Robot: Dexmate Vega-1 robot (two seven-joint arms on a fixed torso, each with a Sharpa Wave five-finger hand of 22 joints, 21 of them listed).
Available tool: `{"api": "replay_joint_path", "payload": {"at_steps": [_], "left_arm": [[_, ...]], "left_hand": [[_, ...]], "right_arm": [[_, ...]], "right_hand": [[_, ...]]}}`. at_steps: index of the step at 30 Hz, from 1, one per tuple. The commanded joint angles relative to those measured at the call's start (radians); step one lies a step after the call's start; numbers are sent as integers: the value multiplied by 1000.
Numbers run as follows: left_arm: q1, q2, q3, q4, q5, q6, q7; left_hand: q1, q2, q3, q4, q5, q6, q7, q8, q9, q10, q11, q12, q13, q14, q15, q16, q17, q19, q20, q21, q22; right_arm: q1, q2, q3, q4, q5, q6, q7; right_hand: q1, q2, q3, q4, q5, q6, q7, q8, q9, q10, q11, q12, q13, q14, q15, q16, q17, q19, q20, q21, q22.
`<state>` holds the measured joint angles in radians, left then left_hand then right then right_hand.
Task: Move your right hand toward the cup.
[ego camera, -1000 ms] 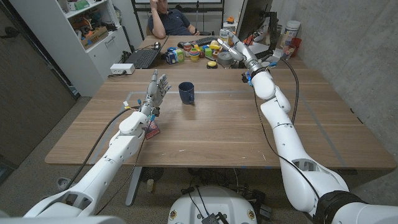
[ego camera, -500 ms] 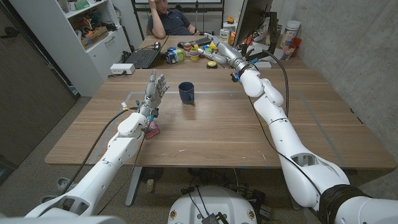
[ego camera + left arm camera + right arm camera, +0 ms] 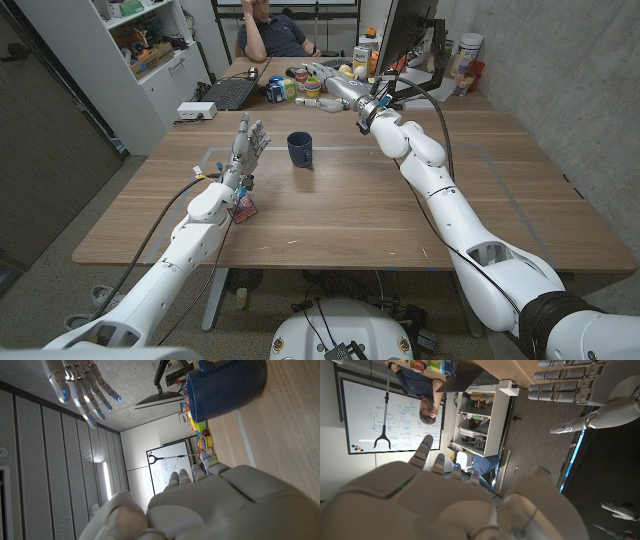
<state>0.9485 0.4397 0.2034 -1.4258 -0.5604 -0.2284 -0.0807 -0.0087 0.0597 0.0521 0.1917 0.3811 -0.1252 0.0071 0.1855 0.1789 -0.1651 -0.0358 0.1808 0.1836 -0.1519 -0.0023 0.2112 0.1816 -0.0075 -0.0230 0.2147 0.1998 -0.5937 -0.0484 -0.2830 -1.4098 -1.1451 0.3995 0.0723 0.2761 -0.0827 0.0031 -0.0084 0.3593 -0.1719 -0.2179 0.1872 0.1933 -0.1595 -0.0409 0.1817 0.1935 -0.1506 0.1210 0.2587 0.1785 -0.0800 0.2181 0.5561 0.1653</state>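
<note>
Cup (image 3: 299,150) upright on the table (image 3: 350,215), mid-far area, dark blue; right robot hand (image 3: 327,84) raised beyond it and to its right, well apart, fingers spread, holding nothing; left robot hand (image 3: 249,143) just left of the cup, fingers extended forward and apart, empty; clutter and a person (image 3: 268,32) behind the table.
</note>
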Motion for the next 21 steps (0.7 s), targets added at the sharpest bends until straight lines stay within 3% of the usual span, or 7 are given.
{"api": "replay_joint_path", "payload": {"at_steps": [1, 6, 7, 15, 21], "left_arm": [[25, 1, -10, -25, 2, 5, 14], [31, -1, -13, -28, 2, 0, 15], [32, 0, -14, -30, 3, 0, 16], [47, 4, -25, -48, 5, -2, 25], [53, 5, -30, -53, 6, -1, 28]], "left_hand": [[0, 113, -7, 1, 4, -3, 1, 5, 4, -9, 1, 5, 2, -6, 3, 6, 3, 1, -6, 4, 3], [0, 113, -8, 1, 5, -2, 0, 5, 4, -9, 2, 5, 2, -6, 2, 6, 3, 2, -7, 4, 3], [0, 113, -8, 1, 5, -3, 0, 5, 4, -9, 2, 5, 2, -6, 3, 6, 3, 1, -6, 4, 3], [0, 114, -10, 1, 6, -2, -1, 5, 4, -8, 1, 5, 2, -6, 2, 6, 3, 3, -7, 4, 3], [0, 114, -12, 1, 7, -2, 1, 5, 4, -8, 3, 5, 2, -6, 2, 6, 3, 3, -7, 4, 3]], "right_arm": [[62, -13, -115, 66, -103, 9, -18], [118, 2, -156, 146, -121, 9, 1], [131, 3, -168, 162, -133, 3, 3], [218, 25, -221, 289, -172, -45, 47], [247, 28, -243, 337, -176, -67, 70]], "right_hand": [[27, 5, 1, -11, 11, -13, -2, 6, 6, -16, -19, 2, 3, -12, -4, -7, 3, -16, 0, -21, 3], [35, 12, 2, -13, 14, -8, -3, 10, 7, -20, -26, 4, 4, -14, -6, -10, 3, -21, 0, -31, 3], [54, 24, 4, -19, 20, 30, -2, 28, 11, 5, -35, 17, 3, 14, -14, -5, 3, -16, -1, -47, 6], [55, 18, -4, -20, 21, 41, -3, 30, 11, -6, -32, 12, 3, 9, -10, -11, 3, -8, 0, -58, 7], [55, 14, -10, -20, 20, 38, -3, 28, 11, 1, -32, 16, 3, 19, -7, -10, 3, -1, -1, -62, 7]]}}
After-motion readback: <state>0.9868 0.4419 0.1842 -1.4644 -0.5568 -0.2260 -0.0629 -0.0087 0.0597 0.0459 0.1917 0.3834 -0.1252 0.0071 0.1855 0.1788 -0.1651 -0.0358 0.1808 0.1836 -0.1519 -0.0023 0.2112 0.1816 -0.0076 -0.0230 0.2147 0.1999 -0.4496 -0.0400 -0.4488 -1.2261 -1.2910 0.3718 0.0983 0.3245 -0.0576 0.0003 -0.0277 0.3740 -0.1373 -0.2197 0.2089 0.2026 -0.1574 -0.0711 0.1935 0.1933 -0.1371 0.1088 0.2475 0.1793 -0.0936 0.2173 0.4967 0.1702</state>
